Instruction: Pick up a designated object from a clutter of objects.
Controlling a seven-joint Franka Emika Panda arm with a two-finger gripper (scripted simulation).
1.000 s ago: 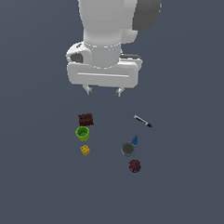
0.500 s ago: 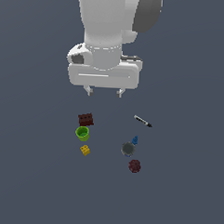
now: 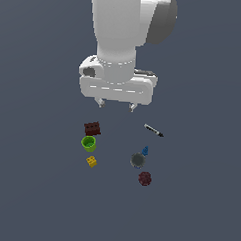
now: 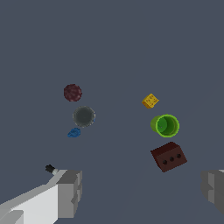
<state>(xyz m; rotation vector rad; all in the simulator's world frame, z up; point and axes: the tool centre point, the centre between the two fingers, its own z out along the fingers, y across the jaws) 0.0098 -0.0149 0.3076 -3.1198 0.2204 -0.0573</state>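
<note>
while the gripper (image 3: 116, 105) hangs high above the flat dark grey floor (image 3: 33, 198), its two short fingers (image 4: 70, 192) stand spread wide with nothing between them. the blue item (image 3: 145, 150) lies below it toward the exterior view's right, a small matte bright-blue piece touching or just beside the dull grey round piece (image 3: 137, 160). a rough, speckled dark red ball (image 3: 145, 178) sits just past that. the slim black-and-white pen (image 3: 153, 130) lies slanted, a little apart from the blue item. toward the exterior view's left, a boxy brown brick with round holes, a glossy green cup (image 3: 89, 143) with its hollow mouth showing and a small yellow brick (image 3: 92, 161) form a loose column. compared with half a second ago, the objects lie where they were, and the hand has shifted slightly toward the exterior view's right at much the same height.
</note>
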